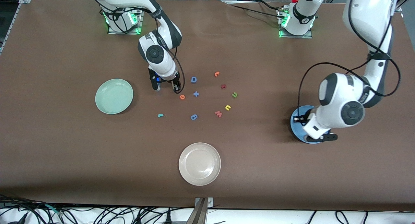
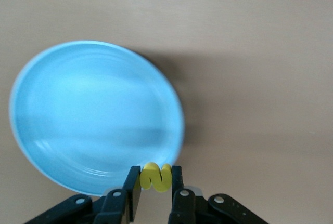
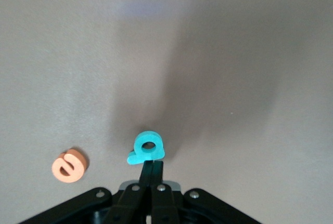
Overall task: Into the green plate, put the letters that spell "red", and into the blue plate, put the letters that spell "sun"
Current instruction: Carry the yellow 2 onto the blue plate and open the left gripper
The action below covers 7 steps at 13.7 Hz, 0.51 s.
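Observation:
My left gripper (image 2: pixel 156 176) is shut on the yellow "s" (image 2: pixel 156 176), which hangs over the rim of the blue plate (image 2: pixel 93 115). In the front view this gripper (image 1: pixel 301 119) covers most of the blue plate (image 1: pixel 295 124). My right gripper (image 3: pixel 152 166) is down at the table with its jaws shut, their tips at the edge of the teal "d" (image 3: pixel 148 148). The orange "e" (image 3: pixel 69 165) lies beside it. From the front, the right gripper (image 1: pixel 176 87) hides the "d". The "e" (image 1: pixel 182 97), teal "r" (image 1: pixel 160 115), yellow "u" (image 1: pixel 228 107) and green "n" (image 1: pixel 234 94) lie loose. The green plate (image 1: pixel 114 96) holds nothing.
Among the letters lie a blue D (image 1: pixel 194 79), a blue plus (image 1: pixel 195 94), a blue 6 (image 1: pixel 194 117), a pink W (image 1: pixel 219 113), a dark red letter (image 1: pixel 223 86) and a small orange letter (image 1: pixel 217 74). A beige-white plate (image 1: pixel 199 164) sits nearest the front camera.

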Available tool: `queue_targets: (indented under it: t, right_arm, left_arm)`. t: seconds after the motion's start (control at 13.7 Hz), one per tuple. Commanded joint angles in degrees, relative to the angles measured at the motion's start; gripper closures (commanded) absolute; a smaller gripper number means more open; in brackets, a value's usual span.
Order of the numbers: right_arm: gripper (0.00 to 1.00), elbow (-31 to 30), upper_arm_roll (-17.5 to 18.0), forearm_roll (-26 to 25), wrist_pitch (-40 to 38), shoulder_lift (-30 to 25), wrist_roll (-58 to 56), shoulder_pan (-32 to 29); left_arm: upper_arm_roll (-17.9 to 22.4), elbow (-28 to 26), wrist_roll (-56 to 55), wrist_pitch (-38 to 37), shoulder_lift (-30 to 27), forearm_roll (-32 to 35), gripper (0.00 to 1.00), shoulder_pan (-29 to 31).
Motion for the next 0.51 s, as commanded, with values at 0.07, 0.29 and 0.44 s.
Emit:
queue_targets:
  t: [0.07,0.29,0.44]
  right_arm:
    - [1.0,0.2,-0.3,-0.1,-1.8,-1.1,-0.7,0.4]
    - [1.0,0.2,-0.4,-0.2,-1.8,-0.6,-0.8,0.4]
    - [0.12,0.2,-0.5,-0.3,-1.8,-0.5,-0.6,0.4]
  left_arm:
    - [-0.4,1.9,3.8,-0.1,2.7,1.2,0.88,3.3]
    - [-0.4,1.9,3.3,0.0,3.0,1.2,0.0,3.2]
    - [-0.5,2.5,3.1,-0.1,2.3,1.2,0.0,3.0]
